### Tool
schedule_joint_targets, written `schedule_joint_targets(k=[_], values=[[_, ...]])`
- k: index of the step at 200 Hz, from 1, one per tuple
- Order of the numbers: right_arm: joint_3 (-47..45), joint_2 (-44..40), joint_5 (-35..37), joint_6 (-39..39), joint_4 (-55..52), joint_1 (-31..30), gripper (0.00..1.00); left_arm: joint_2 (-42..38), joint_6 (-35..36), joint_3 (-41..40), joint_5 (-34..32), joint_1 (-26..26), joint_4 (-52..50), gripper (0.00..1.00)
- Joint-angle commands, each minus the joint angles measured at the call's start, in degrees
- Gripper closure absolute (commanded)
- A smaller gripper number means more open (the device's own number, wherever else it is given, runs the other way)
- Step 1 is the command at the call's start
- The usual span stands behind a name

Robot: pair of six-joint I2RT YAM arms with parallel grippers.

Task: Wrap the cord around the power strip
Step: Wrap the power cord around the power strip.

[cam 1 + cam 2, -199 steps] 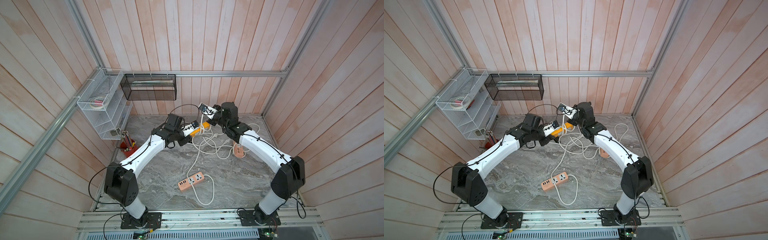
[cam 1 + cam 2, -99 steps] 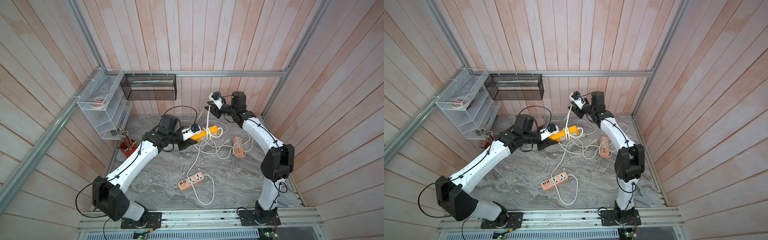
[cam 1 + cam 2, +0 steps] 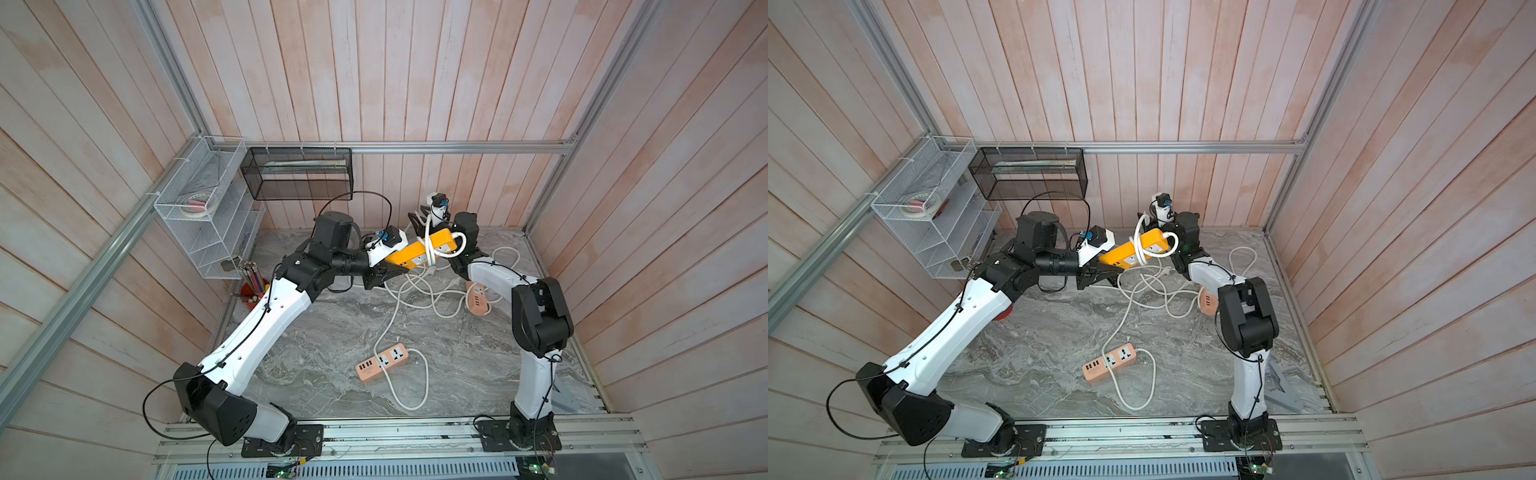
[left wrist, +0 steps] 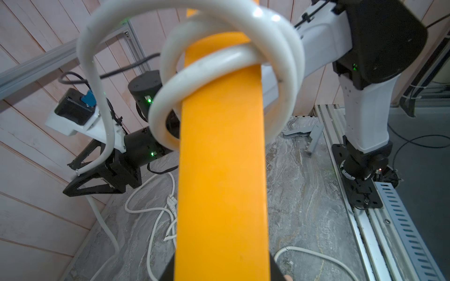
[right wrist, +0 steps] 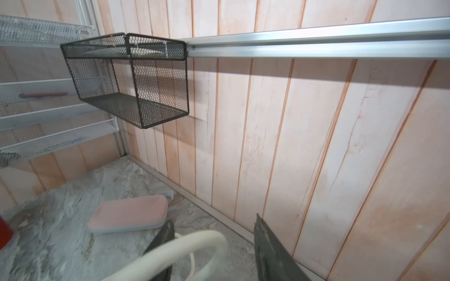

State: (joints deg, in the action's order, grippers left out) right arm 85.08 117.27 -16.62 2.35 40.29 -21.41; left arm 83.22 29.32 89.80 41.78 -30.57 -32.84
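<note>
left arm (image 3: 266, 328) outstretched, pincer (image 3: 392, 272) clamping power strip (image 3: 419, 249) aloft

Robot lab cell, plank walls (image 3: 374, 83), aluminium frame (image 3: 457, 146), mesh shelves (image 3: 208, 245)

Yellow power strip (image 4: 221, 170): near end cut off by the frame edge. White cord (image 5: 170, 245): blurred, running out of frame. Far pink power strip (image 3: 478, 297): partly hidden behind the right arm (image 3: 494, 278).
</note>
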Motion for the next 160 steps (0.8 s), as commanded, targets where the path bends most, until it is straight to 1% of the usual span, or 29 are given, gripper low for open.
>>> schedule_joint_targets(k=[1, 23, 38, 45, 52, 62, 68, 85, 104, 116, 133, 143, 151, 160], values=[[3.3, 3.8, 9.1, 5.0, 7.8, -0.5, 0.46, -0.5, -3.6, 1.9, 2.0, -0.1, 4.4, 1.0], [7.3, 7.3, 12.3, 6.8, 9.1, -0.9, 0.47, -0.6, -5.3, 1.8, 1.8, -0.1, 5.8, 1.0], [10.4, 9.6, 13.6, 6.9, 8.3, -1.3, 0.51, -0.4, -6.8, 1.8, 1.3, 0.0, 7.0, 1.0], [11.6, 10.5, 13.6, 6.6, 7.4, -1.7, 0.56, -0.3, -7.8, 1.8, 1.2, 0.3, 8.0, 1.0], [12.5, 11.2, 13.4, 6.3, 6.2, -1.9, 0.64, -0.3, -9.4, 1.6, 0.9, 0.7, 9.3, 1.0], [12.5, 11.2, 13.6, 5.4, 4.4, -2.6, 0.75, -0.1, -12.1, 1.5, 0.2, 1.9, 11.5, 1.0], [11.9, 10.9, 13.3, 4.6, 3.3, -3.1, 0.8, 0.2, -14.2, 1.4, -0.3, 2.9, 13.3, 1.0], [7.9, 9.0, 14.1, 0.3, -0.3, -5.4, 0.91, 0.8, -19.9, 0.9, -1.6, 6.3, 18.1, 1.0], [1.1, 5.7, 15.7, -4.9, -4.4, -8.1, 0.99, 1.8, -26.0, 0.5, -3.1, 10.5, 23.6, 1.0], [-3.3, 3.3, 16.9, -7.8, -6.6, -9.8, 1.0, 3.1, -29.2, 0.9, -3.7, 13.4, 25.9, 1.0], [-9.4, -0.8, 18.5, -14.1, -9.6, -12.2, 1.0, 5.0, -32.8, 1.6, -5.9, 17.5, 27.8, 1.0], [-13.3, -3.4, 21.0, -18.1, -10.5, -13.8, 1.0, 6.2, -31.8, 2.7, -9.0, 18.9, 26.4, 1.0], [-16.4, -6.0, 23.4, -20.8, -10.7, -14.7, 1.0, 7.4, -29.1, 4.0, -13.9, 19.3, 23.6, 1.0], [-19.5, -8.7, 25.8, -23.1, -11.1, -15.4, 1.0, 9.3, -24.3, 6.0, -20.3, 19.4, 19.2, 1.0]])
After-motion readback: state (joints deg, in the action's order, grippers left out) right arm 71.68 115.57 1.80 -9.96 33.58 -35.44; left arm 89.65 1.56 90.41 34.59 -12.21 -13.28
